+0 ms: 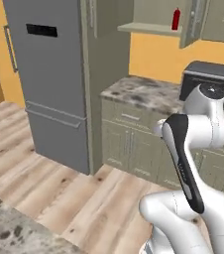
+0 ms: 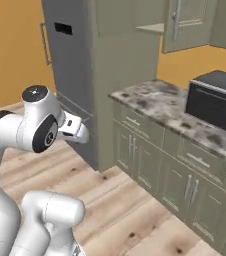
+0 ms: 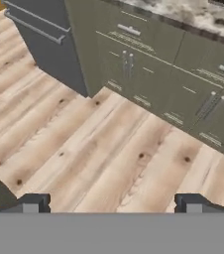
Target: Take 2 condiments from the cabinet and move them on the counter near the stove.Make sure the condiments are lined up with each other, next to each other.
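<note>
Red condiment bottle (image 1: 176, 19) stands upright, nozzle up, on cabinet shelf (image 1: 148, 29); claw (image 3: 112, 203) spread apart.

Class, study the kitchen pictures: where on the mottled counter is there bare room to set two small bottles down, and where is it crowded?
The counter is bare from its corner beside the tall panel along to the black microwave; a strip in front of the microwave is free too. The microwave's own spot is crowded. The red bottle stands on the open cabinet shelf.
</note>
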Available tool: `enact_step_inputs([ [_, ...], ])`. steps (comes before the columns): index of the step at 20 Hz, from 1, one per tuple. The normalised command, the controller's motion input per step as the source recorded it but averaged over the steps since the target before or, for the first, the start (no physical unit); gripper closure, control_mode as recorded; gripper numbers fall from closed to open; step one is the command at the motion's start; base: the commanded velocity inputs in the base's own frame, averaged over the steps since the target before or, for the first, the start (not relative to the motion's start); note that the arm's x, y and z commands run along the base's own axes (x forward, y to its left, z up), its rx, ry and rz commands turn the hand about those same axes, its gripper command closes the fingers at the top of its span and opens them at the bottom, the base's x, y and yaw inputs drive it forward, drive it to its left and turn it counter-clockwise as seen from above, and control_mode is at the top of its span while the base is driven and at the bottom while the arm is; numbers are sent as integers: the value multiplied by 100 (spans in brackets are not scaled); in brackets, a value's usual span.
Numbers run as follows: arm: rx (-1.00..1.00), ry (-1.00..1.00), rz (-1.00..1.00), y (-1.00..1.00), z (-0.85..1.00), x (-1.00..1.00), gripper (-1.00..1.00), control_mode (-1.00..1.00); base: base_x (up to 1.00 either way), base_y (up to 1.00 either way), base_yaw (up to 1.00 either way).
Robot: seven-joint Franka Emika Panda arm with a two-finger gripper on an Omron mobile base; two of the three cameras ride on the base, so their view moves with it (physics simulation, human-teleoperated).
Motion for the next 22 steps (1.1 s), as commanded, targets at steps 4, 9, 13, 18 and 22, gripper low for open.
enact_step_inputs([
  [4,0,0,0,0,0,0,-100,100,2,0,100],
  [9,0,0,0,0,0,0,-100,100,83,-8,66],
  [13,0,0,0,0,0,0,-100,100,100,-1,51],
  [18,0,0,0,0,0,0,-100,100,100,-57,39],
  [22,0,0,0,0,0,0,-100,100,99,-77,26],
])
